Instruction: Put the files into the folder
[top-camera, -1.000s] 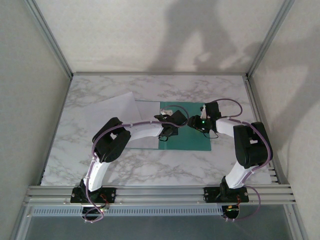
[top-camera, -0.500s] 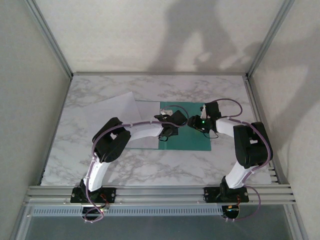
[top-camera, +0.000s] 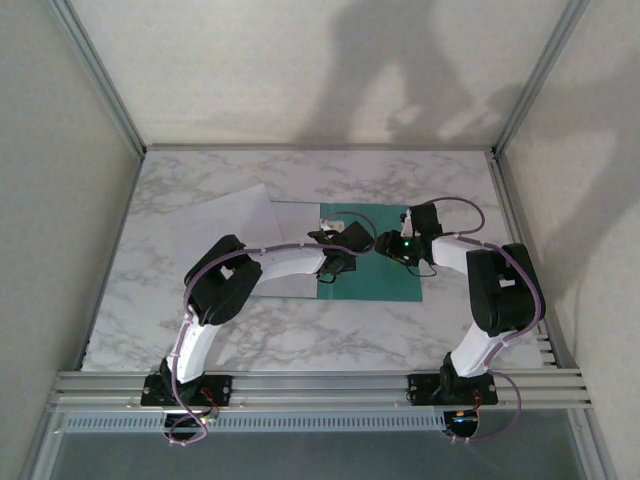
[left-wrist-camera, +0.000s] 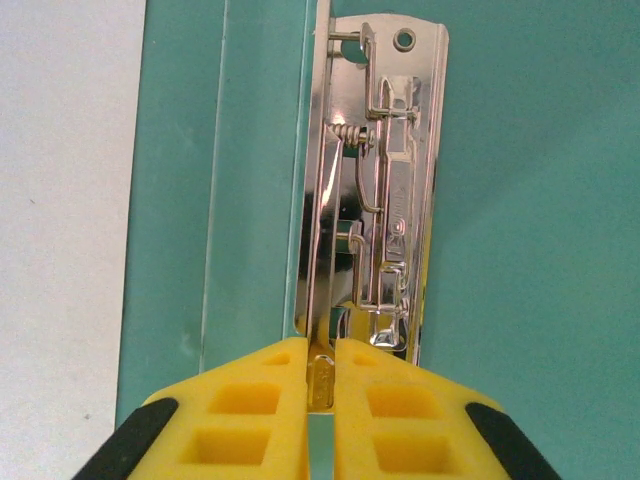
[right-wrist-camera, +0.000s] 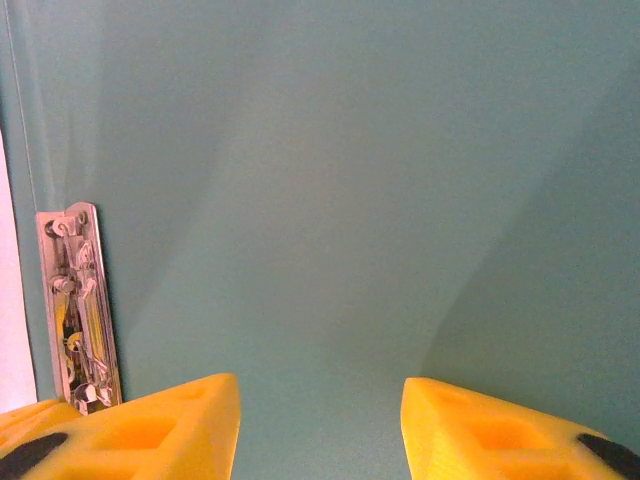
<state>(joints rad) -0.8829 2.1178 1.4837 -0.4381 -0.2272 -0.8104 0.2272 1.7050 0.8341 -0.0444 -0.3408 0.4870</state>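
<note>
Your left hand (left-wrist-camera: 320, 395) pinching the metal clip (left-wrist-camera: 390, 190) of the folder (left-wrist-camera: 530, 200) just ahead, paper (left-wrist-camera: 60, 200) to its left, your right hand (right-wrist-camera: 320, 420) spread over the folder

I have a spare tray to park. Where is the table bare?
Bare table lies behind the folder, and in front of it between the left arm and right arm. Crowded: over the clip, where both reach.

A: How's your overhead view lit?
B: You get soft, even light; big blurred shadows spread across the back wall (top-camera: 400, 80).
A: And your wrist views?
B: Sharp. The metal fastener (left-wrist-camera: 385, 200) throws glare at you, and a faint shadow dims the folder (right-wrist-camera: 350, 150) toward its lower right.
</note>
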